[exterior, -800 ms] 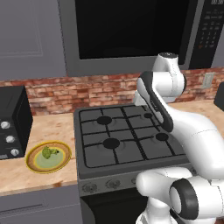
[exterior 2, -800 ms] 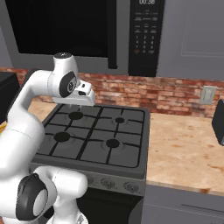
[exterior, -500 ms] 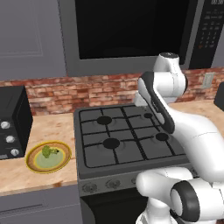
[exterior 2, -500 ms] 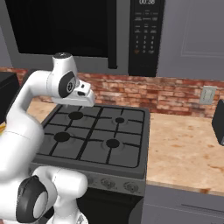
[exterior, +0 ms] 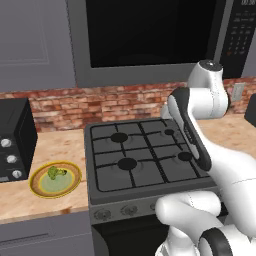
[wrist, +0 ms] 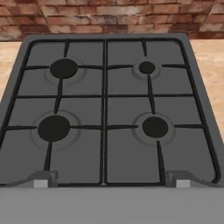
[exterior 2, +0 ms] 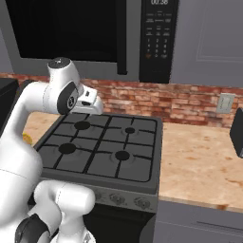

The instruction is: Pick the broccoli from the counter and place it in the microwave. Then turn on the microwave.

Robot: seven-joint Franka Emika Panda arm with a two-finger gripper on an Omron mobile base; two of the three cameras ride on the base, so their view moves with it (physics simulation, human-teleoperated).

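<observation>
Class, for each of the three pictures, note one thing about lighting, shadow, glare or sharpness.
Left base view: flat even light, the broccoli small and soft-edged on its plate. Right base view: the microwave door is plain black, no glare. Hand view: the stove is slightly blurred, with no hard shadows.

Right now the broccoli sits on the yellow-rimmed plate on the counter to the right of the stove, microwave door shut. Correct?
Not quite: the broccoli on its plate lies left of the stove, as the left base view shows. The microwave door is indeed shut.
</observation>
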